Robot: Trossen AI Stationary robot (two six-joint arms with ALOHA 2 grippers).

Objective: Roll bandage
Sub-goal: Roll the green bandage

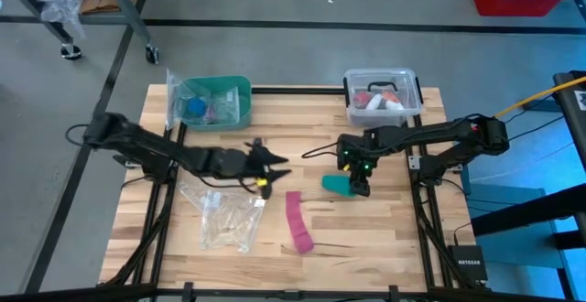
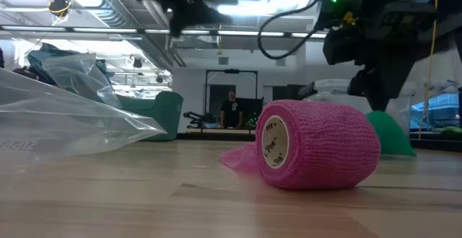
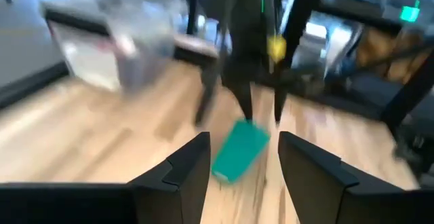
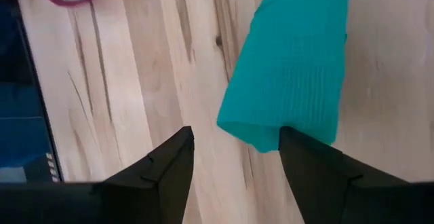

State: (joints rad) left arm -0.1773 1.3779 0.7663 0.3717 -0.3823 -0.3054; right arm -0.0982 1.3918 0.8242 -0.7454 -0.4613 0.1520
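Your bandage [image 1: 337, 184] lies right of the table's [image 1: 385, 238] centre as a short teal strip, its long axis running roughly across the table toward the left arm, and your right gripper [image 1: 358, 185] stands directly over its right end. In the right wrist view the fingers are spread wide with nothing between them, and the bandage's [image 4: 288, 68] near edge sits just ahead of them, offset toward one finger [image 4: 319, 176] instead of centred in the gap; that offset is what the next move turns on. I judge you'd need a small sideways shift to bring the folded end squarely between the fingers before closing. Your left gripper [image 1: 273, 167] hovers near the table's middle, pointing at the bandage [image 3: 239, 151] from the other side, fingers parted and empty; it's farther from the bandage than the right one. There's open wood between the two grippers and toward the front edge. The pink roll [image 1: 298, 224] with its loose tail lies toward the front, well apart from the teal strip, the clear bag [image 1: 224, 215] is off to the left, and the white bin [image 1: 382, 97] sits at the back, so rolling toward the left looks unobstructed
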